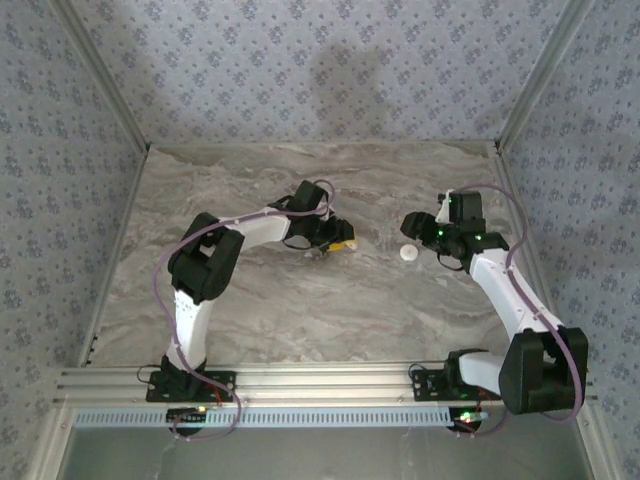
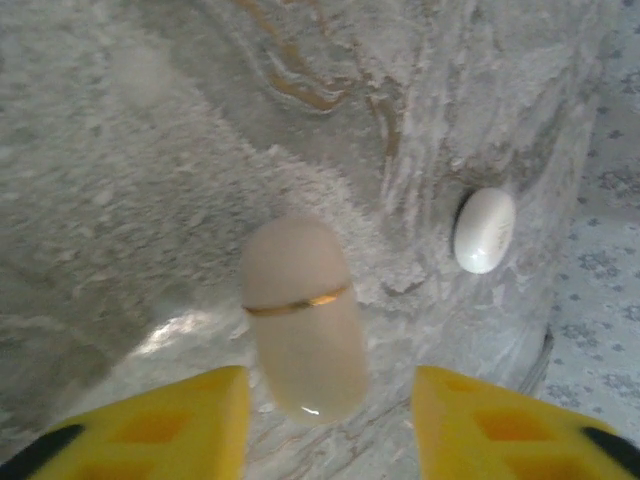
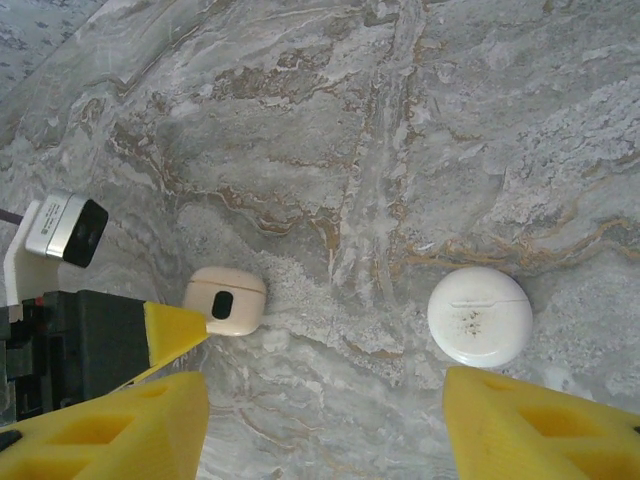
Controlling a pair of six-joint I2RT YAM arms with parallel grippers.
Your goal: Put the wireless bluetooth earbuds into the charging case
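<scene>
Charging case [image 2: 303, 320] lies lower centre in my left wrist view, between the left tool's [image 2: 330, 405] parted fingers [image 2: 180, 430]. Right tool [image 3: 325, 420] stands parted, empty, near the white disc [image 3: 480, 316].

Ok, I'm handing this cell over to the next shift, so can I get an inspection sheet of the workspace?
Surface: marbled grey table.
Job's things: tan case lying shut, untouched; white disc apart beside it.
Clutter: nothing seen.
End effectors: left end effector open astride the case; right end effector open near the disc, empty.
Cables: purple cables looped along both arms.
Surroundings: patterned walls, aluminium rail at near edge.
</scene>
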